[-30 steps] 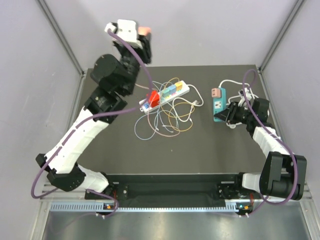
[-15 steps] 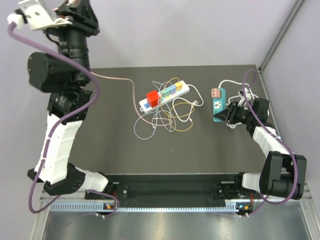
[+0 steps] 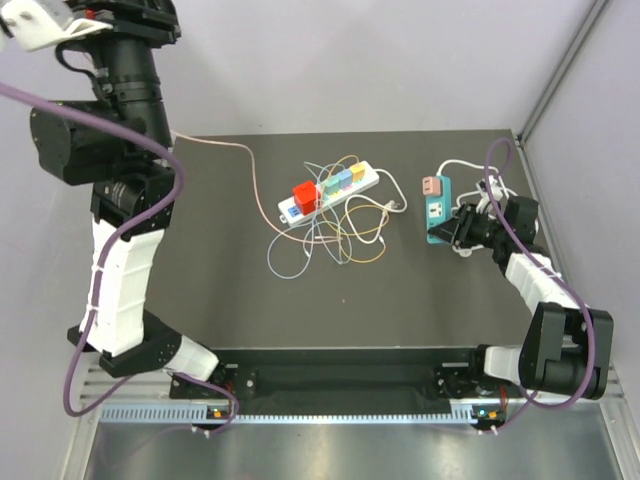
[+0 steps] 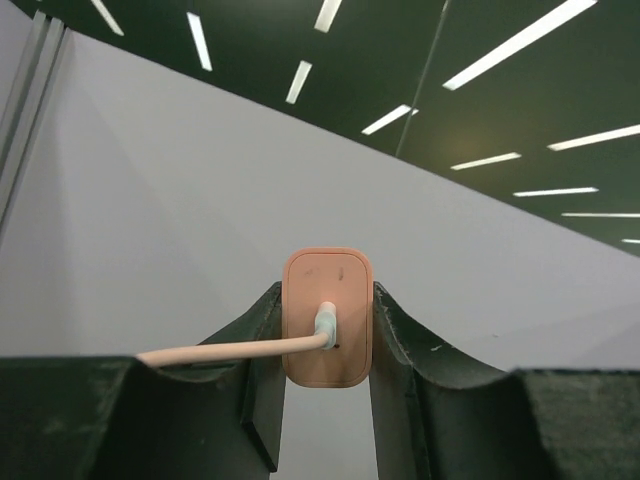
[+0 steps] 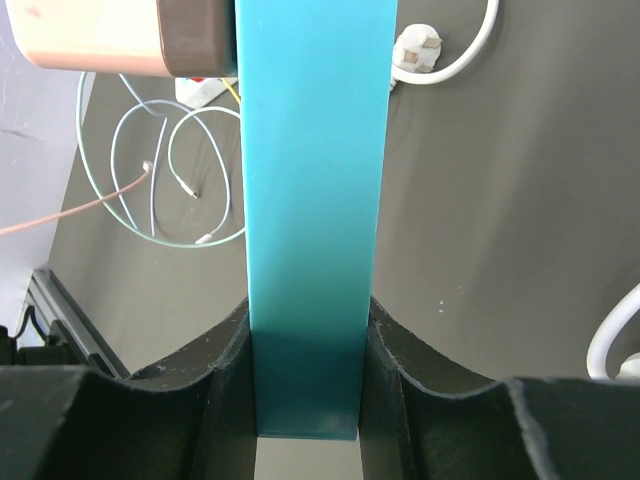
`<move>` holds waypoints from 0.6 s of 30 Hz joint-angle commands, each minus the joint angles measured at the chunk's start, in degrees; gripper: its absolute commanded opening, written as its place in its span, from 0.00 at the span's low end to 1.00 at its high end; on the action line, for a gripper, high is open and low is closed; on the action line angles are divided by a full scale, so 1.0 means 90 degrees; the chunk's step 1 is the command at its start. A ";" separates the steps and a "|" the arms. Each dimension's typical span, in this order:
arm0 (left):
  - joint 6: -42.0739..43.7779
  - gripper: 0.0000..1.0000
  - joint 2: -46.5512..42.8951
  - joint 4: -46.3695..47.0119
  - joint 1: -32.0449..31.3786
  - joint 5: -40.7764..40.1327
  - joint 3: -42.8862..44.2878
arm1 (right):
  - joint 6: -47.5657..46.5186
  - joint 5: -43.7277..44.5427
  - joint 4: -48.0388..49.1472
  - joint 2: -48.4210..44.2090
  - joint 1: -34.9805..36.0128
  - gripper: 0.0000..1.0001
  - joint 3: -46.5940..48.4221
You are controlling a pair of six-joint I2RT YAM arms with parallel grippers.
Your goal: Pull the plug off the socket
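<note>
My left gripper [image 4: 327, 298] is shut on a peach plug [image 4: 345, 350], held high in the air against the grey wall. The plug's pink cable [image 3: 250, 165] trails down from the raised left arm [image 3: 125, 80] to the table. A teal socket strip [image 3: 437, 210] lies at the right of the table with my right gripper [image 3: 458, 232] shut on its near end. In the right wrist view the teal strip [image 5: 315, 200] fills the gap between the jaws, and a pink-and-brown plug [image 5: 110, 35] sits on its far end.
A white power strip [image 3: 330, 190] with several coloured plugs lies mid-table over a tangle of thin cables [image 3: 325, 240]. A white plug [image 5: 418, 48] with its white cord lies left of the teal strip. Grey walls close in the table on three sides.
The left arm has swung up and to the left with the peach plug, dragging its pink cable leftward across the table. The right arm and teal strip have not moved.
</note>
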 commanded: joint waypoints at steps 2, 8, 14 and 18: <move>-0.1062 0.00 -0.0236 0.0322 0.0002 0.0611 0.0380 | -0.0209 -0.0247 0.0449 -0.0047 -0.0078 0.00 0.0095; -0.2165 0.00 -0.0432 0.0468 0.0002 0.1011 0.0381 | -0.0229 -0.0237 0.0448 -0.0086 -0.0097 0.00 0.0104; -0.3299 0.00 -0.0530 0.0615 0.0002 0.1442 0.0390 | -0.0219 -0.0276 0.0458 -0.0086 -0.0107 0.00 0.0095; -0.3759 0.00 -0.0491 0.0567 0.0002 0.1744 0.0419 | -0.0229 -0.0296 0.0448 -0.0115 -0.0107 0.00 0.0104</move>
